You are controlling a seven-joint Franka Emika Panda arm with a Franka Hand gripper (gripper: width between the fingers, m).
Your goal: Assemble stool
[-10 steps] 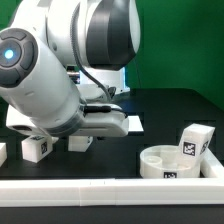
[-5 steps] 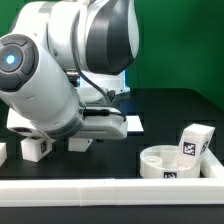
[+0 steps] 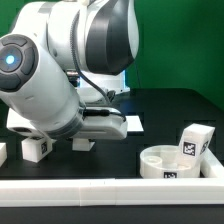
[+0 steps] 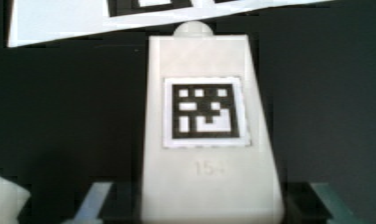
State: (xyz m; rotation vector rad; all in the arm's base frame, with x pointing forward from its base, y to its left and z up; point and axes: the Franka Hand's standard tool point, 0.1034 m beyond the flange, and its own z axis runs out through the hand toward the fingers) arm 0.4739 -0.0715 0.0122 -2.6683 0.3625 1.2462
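Observation:
In the wrist view a white stool leg [image 4: 206, 110] with a black-and-white tag lies on the black table. My gripper [image 4: 210, 206] straddles its near end, closed on it. One finger [image 4: 100, 202] shows on each side of the leg. In the exterior view the gripper [image 3: 84, 142] is low over the table under the arm and mostly hidden by it. The round ring-like seat [image 3: 170, 163] sits at the exterior view's right, with another tagged leg [image 3: 195, 141] standing at its far side. A further leg [image 3: 38, 148] lies at the left.
The marker board [image 3: 132, 125] lies behind the gripper and shows in the wrist view [image 4: 60, 22] just past the leg's tip. A long white rail [image 3: 110, 190] runs along the front. Another white piece [image 3: 2, 152] sits at the exterior view's left edge.
The arm has sunk a little toward the table over the last second. The seat and the other legs have not moved.

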